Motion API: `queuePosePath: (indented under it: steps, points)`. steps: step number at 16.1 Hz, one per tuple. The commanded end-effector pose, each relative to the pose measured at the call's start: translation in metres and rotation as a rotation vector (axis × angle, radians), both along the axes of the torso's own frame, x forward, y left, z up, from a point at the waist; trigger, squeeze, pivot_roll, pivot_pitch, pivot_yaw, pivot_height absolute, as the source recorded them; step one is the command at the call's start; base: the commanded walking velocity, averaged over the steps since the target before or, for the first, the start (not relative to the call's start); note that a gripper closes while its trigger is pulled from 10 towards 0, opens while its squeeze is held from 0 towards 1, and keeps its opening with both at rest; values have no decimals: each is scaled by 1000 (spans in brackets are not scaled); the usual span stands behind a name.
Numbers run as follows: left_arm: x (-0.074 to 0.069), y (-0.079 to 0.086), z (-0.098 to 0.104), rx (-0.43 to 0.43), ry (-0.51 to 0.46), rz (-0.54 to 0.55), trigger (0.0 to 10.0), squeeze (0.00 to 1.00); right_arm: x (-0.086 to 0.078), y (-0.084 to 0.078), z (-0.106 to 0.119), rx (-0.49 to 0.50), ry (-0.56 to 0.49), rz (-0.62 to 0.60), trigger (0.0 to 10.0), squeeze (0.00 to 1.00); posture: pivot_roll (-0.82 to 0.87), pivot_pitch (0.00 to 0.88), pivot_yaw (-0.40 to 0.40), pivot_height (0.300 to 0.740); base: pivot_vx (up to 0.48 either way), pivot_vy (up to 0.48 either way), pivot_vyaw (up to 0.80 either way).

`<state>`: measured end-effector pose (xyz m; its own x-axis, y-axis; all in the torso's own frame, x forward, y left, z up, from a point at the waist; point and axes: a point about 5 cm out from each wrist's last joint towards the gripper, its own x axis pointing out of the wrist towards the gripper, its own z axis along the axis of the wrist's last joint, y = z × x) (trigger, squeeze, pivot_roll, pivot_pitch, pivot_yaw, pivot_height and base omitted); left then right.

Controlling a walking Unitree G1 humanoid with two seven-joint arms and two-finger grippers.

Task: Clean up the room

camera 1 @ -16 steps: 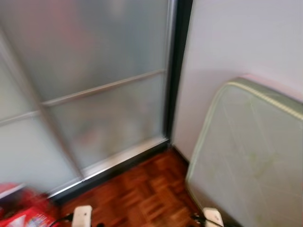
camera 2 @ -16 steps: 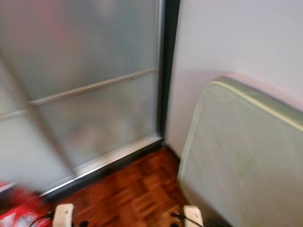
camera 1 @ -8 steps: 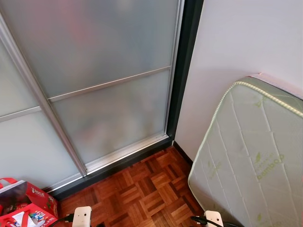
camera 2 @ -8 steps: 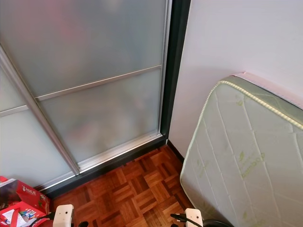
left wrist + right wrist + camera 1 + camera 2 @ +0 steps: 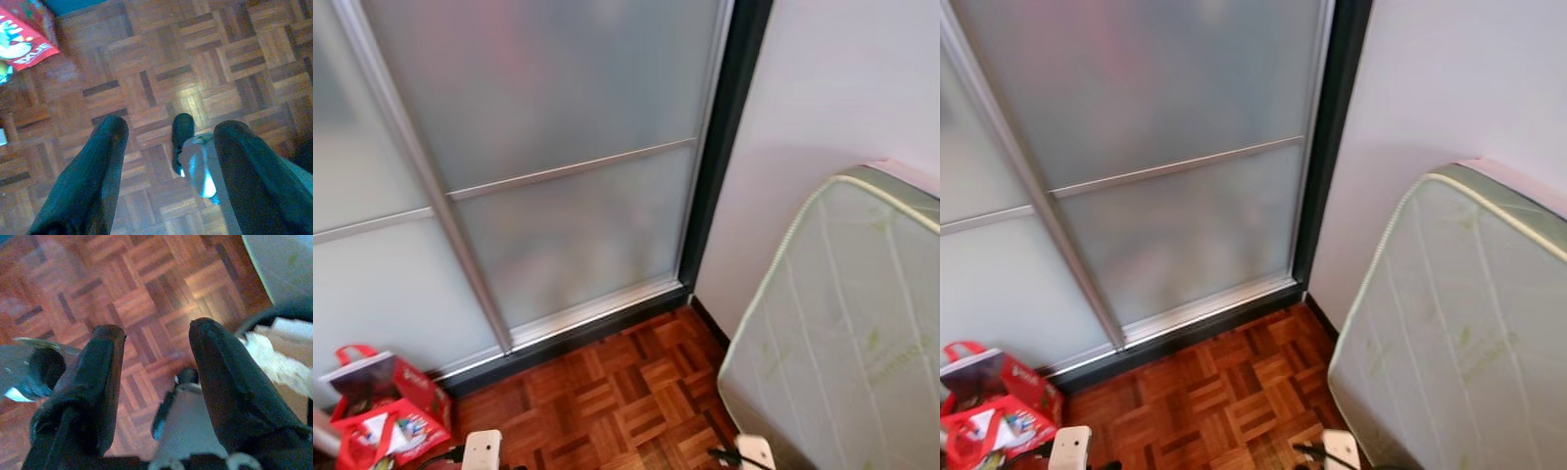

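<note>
Red bag [image 5: 382, 416] on parquet floor [image 5: 607, 392], low at left, against frosted sliding door [image 5: 558, 166]. Green mattress [image 5: 842, 343] propped on white wall [image 5: 842, 117] at right. Left pincer [image 5: 168, 166] spread wide, holding nothing, above bare floor. Right pincer [image 5: 156, 377] likewise wide apart and empty, near mattress edge.

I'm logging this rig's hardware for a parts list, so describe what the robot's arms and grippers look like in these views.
Each gripper has two long, thick black fingers with rounded tips: the left gripper and the right gripper look alike. In the head views, a pale rounded block with a dark spot tops each arm at the bottom edge, left arm and right arm, each with a thin black cable beside it.
</note>
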<state>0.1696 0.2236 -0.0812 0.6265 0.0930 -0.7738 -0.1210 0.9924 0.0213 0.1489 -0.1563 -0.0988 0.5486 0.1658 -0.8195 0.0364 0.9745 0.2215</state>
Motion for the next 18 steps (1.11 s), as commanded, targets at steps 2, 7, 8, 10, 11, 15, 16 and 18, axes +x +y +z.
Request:
queuePosePath:
  steps: [2, 7, 8, 10, 11, 15, 16, 18]
  points:
    - [0, -1, -1, 1, 14, -22, 10000, 0, 2, 0, 0, -2, 0, -15, 10000, 0, 96, 0, -30, 740, 0, 0, 0]
    - [1, -1, 0, -1, 8, -21, 10000, 0, 2, 0, 1, -1, -2, -16, 10000, 0, 98, 0, -30, 740, 0, 0, 0]
    - [1, -1, 0, -2, 7, -21, 10000, 0, 2, 0, 1, -1, -2, -16, 10000, 0, 97, 0, -30, 740, 0, 0, 0]
    - [1, -1, 0, -3, 7, -21, 10000, 0, 2, 0, 1, -1, -1, -15, 10000, 0, 98, 0, -31, 740, 0, 0, 0]
    - [1, -1, 0, -3, 5, -20, 10000, 0, 2, 0, 1, -1, -1, -14, 10000, 0, 98, 0, -31, 740, 0, 0, 0]
    - [1, -2, 0, -5, 4, -18, 10000, 0, 2, -1, 1, -1, 0, -9, 10000, 0, 98, 0, -32, 740, 0, 0, 0]
    - [1, -2, 0, -5, 4, -18, 10000, 0, 2, -1, 1, 0, 0, -9, 10000, 0, 98, 0, -34, 740, 0, 0, 0]
    - [1, -2, 0, -5, 5, -18, 10000, 0, 2, -1, 1, -1, 1, -5, 10000, 0, 98, 0, -34, 740, 0, 0, 0]
